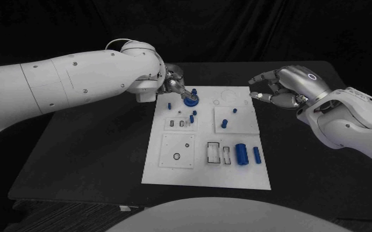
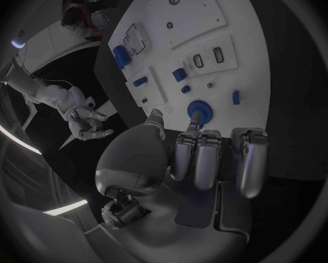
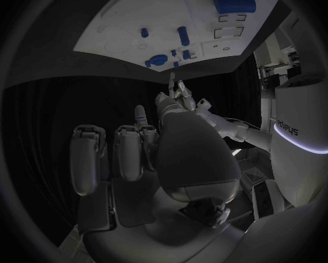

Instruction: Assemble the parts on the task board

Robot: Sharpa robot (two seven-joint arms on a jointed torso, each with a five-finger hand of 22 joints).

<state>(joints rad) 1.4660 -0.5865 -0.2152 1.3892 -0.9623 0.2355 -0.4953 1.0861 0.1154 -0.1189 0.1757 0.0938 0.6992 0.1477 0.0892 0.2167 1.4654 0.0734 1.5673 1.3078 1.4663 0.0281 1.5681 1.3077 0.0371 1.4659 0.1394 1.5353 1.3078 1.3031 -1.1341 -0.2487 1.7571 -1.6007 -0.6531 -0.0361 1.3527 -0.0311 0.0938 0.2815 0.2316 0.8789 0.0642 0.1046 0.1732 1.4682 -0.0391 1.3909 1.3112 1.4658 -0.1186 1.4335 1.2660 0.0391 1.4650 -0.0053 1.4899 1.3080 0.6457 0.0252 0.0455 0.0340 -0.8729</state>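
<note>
From my remote seat, on the left of the head view I see the left hand (image 1: pixel 175 86) at the far left corner of the white rectangular task board (image 1: pixel 208 175), which lies in the middle of the black bench (image 1: pixel 85 151). Its fingertips (image 2: pixel 195 121) are above the round blue gear-like disc part (image 1: pixel 191 101) sitting near that corner; the left wrist view shows one finger over the disc's edge and the thumb close on the other side, and I read it as hovering over the disc, with the other fingers curled alongside.

Just beside the disc stands a small upright blue peg (image 1: pixel 170 104), and a little nearer to me are two more short blue pegs (image 1: pixel 192 117) by a raised white square plate (image 1: pixel 180 121). Another white square plate with a round hole (image 1: pixel 177 151) lies on the near left part of the board.

Moving right, a short blue pin (image 1: pixel 224 123) stands on the middle plate and a smaller blue stud (image 1: pixel 235 109) sits beyond it. Near the board's near right area a thick blue cylinder (image 1: pixel 241 154) and a slimmer blue bar (image 1: pixel 256 155) lie side by side next to rectangular cut-outs.

Furthest right, the right hand (image 1: pixel 280 88) hovers above the bench just off the board's far right corner, holding nothing, fingers loosely curled but apart.
</note>
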